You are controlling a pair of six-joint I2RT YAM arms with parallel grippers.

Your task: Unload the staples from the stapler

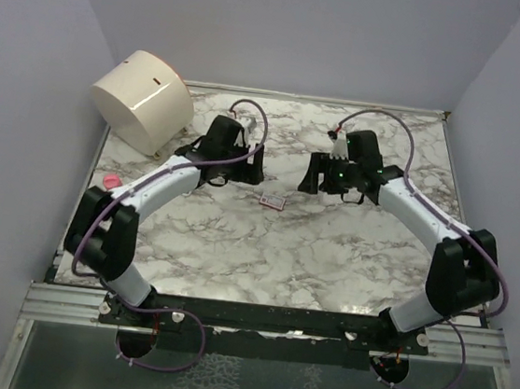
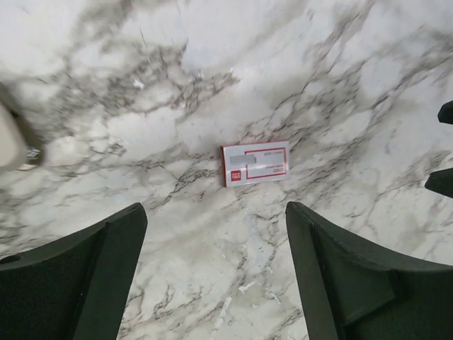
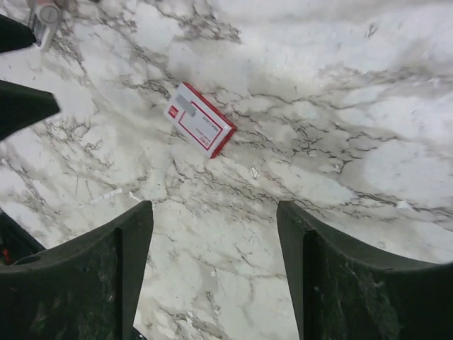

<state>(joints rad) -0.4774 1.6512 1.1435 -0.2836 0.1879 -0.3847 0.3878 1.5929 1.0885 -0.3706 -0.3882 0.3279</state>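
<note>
Left wrist view has my left claw [image 2: 214, 212] with its fingers wide apart and nothing between them, hanging over bare marble. The right wrist view shows my right claw [image 3: 212, 209] the same, spread and empty.

Just beyond both sets of fingers, between the two claws, a small red-and-white box [image 2: 255, 163] lies flat on the worktop [image 2: 340, 57]. It looks like a staple box, not the stapler. I cannot pick out the stapler in any view, so I cannot say where it is.

That is my main worry: if I close on the box, I handle the wrong thing. The box also lies low and flat, so a grab from above could scrape my fingertips on the marble or skid it away.

My two claws face each other across it, near enough that each shows at the edge of the other's camera. Reaching in together could knock them against each other.

Far left, well apart, a cream drum [image 1: 144, 97] sits by the wall, and a wide swing on that side could catch it.
</note>
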